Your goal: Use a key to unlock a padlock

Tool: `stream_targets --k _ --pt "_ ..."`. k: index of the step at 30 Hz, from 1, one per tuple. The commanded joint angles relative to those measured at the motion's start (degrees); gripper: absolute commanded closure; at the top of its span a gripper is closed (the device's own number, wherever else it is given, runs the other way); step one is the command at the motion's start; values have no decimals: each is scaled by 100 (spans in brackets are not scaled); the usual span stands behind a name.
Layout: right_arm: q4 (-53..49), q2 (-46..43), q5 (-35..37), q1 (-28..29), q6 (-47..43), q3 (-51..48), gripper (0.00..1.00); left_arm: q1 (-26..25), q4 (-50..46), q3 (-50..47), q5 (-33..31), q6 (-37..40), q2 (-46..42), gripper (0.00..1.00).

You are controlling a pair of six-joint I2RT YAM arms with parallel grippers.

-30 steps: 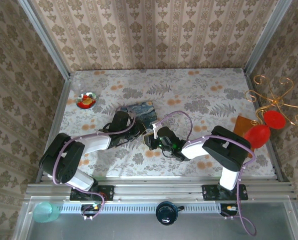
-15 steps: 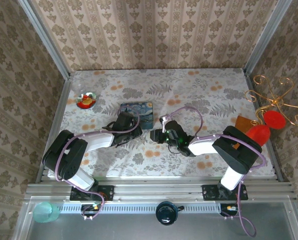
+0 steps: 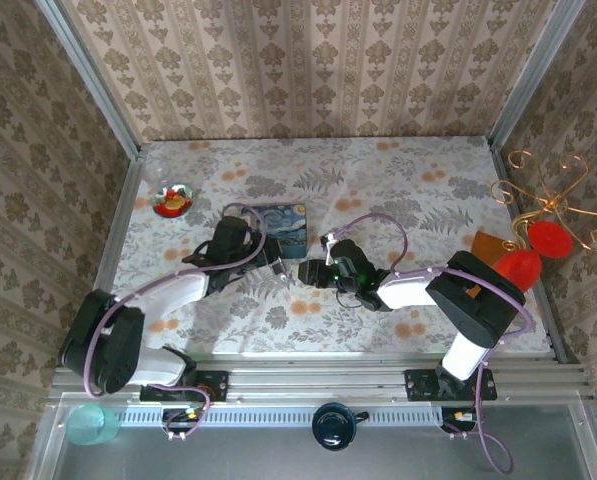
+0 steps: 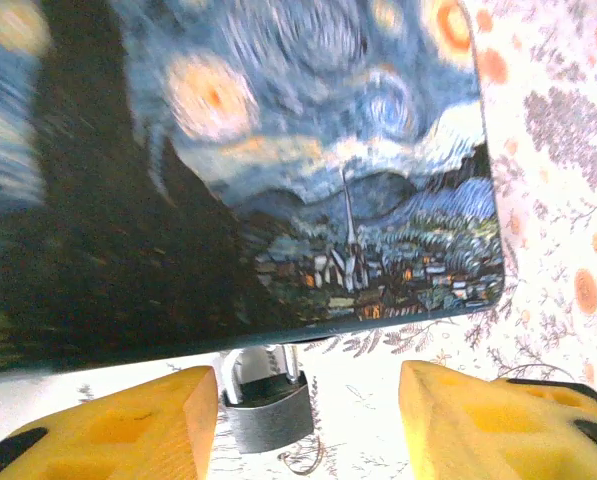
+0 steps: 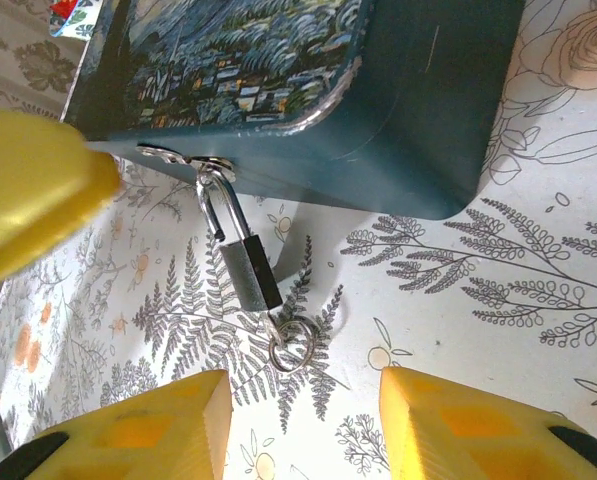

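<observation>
- The flowery worktop (image 3: 418, 190) carries everything, and both arms reach in towards its middle.
- The dark-blue swirl-painted box (image 3: 278, 226) lies flat between them, unrestrained. That's the big worry: any shove on the lock could slide the box along with it.
- The left claw (image 4: 308, 425) hovers low beside the box edge, yellow fingers spread wide and empty, with the lock sitting below and beyond the fingertips.
- The right claw (image 5: 298, 420) comes from the opposite side, also wide open and gripping nothing. A yellow finger (image 5: 33, 190), probably the left claw's, looms close, so the two claws could bump.
- The padlock (image 5: 250, 272) lies on the worktop against the box, its shackle threaded through the box's metal hasp (image 5: 193, 165). It looks free to pivot there, so a one-sided pinch could swing it away.
- The key (image 5: 275, 322) appears to sit at the lock's bottom end, though it's too small to be sure.
- A thin ring (image 5: 291, 347) hangs off it. Those broad fingers could catch the ring instead, tugging the key out or twisting nothing.
</observation>
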Motion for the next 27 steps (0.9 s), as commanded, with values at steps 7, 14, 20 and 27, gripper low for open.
stream_targets --k 7,14,20,27 --pt "-530 190 -128 201 -885 750 49 1412 -813 378 962 961 -148 43" --pt "-1404 524 -70 203 -1378 1425 49 1727 -578 928 1501 1140 861 39" --pt "-1845 882 -175 210 -1606 1773 50 1699 -309 1335 2124 1151 1693 38" --pt "-2655 1199 -147 211 -2029 2331 51 1623 -691 1263 1483 1219 1620 39"
